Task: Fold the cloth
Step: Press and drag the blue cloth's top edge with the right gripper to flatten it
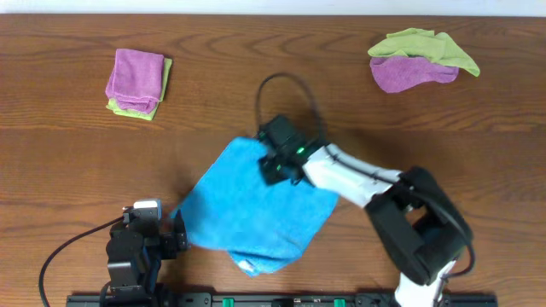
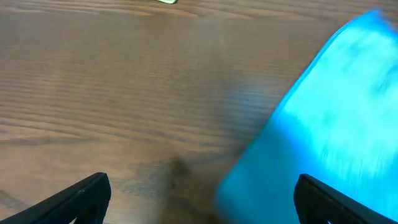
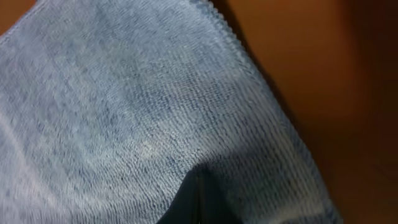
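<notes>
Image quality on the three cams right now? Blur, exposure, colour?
Overhead: sharp and evenly lit, cloth vivid blue. Left wrist: soft only on the cloth, the cloth's edge smeared, the wood grain of the table clear. Right wrist: very close and dim, cloth reads grey-blue with its weave visible, table in deep shadow at right.

The table (image 1: pixel 68 153) is seen from straight above; the cloth (image 1: pixel 256 205), toward six o'clock, is shared by both close wrist views.

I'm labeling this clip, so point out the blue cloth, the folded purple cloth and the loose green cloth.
blue cloth (image 1: pixel 247 213): overhead view, its flat middle.
folded purple cloth (image 1: pixel 135 77): overhead view, top layer.
loose green cloth (image 1: pixel 422 44): overhead view, upper fold.
</notes>
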### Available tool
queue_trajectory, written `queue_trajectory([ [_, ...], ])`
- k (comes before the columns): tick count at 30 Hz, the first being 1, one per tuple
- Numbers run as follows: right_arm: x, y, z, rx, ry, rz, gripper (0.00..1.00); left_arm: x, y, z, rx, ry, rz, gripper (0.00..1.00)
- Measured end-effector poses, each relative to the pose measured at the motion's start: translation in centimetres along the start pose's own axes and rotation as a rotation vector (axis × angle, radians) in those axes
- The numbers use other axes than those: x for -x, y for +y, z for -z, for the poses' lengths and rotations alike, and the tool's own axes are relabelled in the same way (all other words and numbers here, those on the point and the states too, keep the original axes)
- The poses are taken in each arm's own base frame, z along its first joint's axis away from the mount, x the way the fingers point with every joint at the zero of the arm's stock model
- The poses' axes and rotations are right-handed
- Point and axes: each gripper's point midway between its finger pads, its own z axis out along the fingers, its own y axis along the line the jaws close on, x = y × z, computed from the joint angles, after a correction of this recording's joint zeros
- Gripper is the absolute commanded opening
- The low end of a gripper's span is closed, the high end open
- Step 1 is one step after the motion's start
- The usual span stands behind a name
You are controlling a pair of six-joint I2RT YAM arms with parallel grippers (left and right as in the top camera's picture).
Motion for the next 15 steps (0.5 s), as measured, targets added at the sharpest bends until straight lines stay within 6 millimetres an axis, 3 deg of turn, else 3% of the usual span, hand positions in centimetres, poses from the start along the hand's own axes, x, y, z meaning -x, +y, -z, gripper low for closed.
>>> queue_trajectory([
  [3,2.0,-5.4,0.6,-0.078,-0.044,-0.203,0.02,0.0,0.0,0.0,0.000,0.000,0.000,0.95],
  [7,2.9,-9.4,1.2,-0.109,-0.068,-0.362,0.02,0.0,0.0,0.0,0.000,0.000,0.000,0.95],
  [9,3.0,-10.3,1.3,-0.112,-0.069,-0.399,0.02,0.0,0.0,0.0,0.000,0.000,0.000,0.95],
  [15,3.1,-10.4,1.4,-0.110,-0.069,-0.426,0.01,0.0,0.0,0.0,0.000,0.000,0.000,0.95],
])
